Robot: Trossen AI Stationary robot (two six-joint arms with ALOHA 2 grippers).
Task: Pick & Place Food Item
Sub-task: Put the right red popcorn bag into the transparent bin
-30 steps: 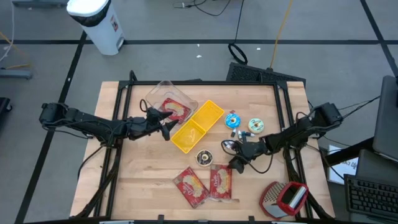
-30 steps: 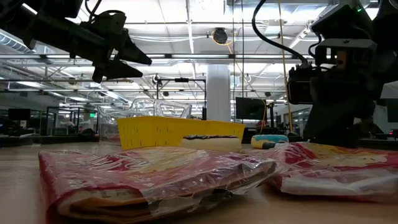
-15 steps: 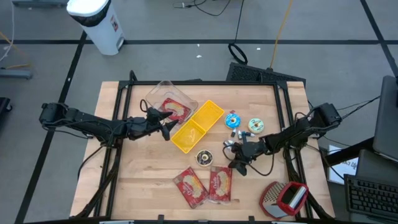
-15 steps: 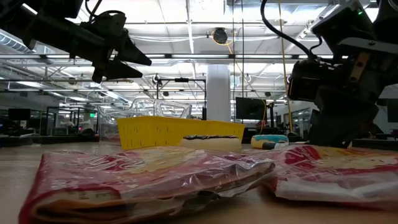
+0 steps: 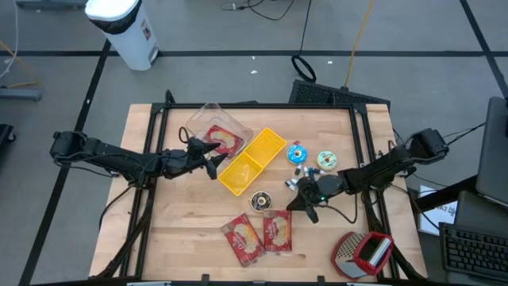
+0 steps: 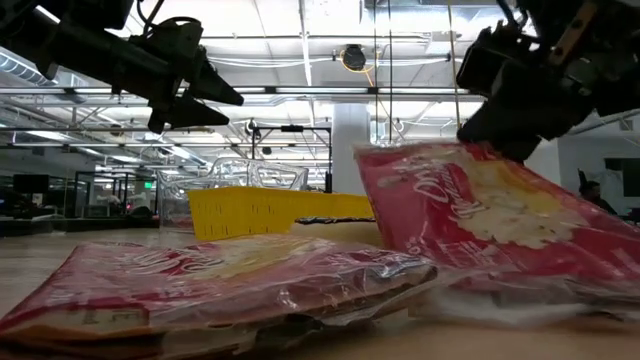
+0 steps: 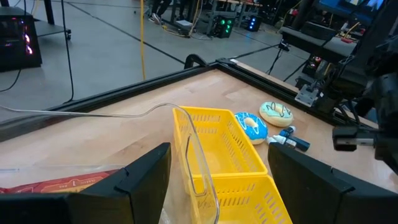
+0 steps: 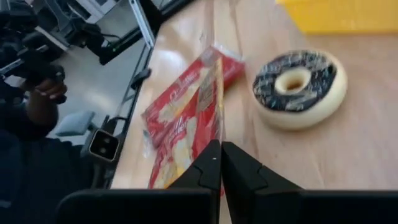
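A red snack packet lies near the table's front, one end raised, with my right gripper shut on it; the low view shows the packet tilted up. A second red packet lies flat beside it. A chocolate doughnut sits next to them. The yellow basket stands mid-table beside a clear tub that holds another red packet. My left gripper hovers open at the tub's near side. My right gripper pinches the packet's upper edge between its two shut fingers. The fingers come from the table's right side, slanting a little downward. The packet hangs tilted below them, and its lower end rests on the table by the other packet.
Two iced doughnuts lie right of the basket, with small items between them. A red and grey device sits at the front right corner. A person shows beyond the table's edge in the right wrist view.
My right gripper has shut on the packet's edge, then risen and tilted up toward level. The packet's held end has come up off the table and the packet now stands tilted, while its other end has stayed down.
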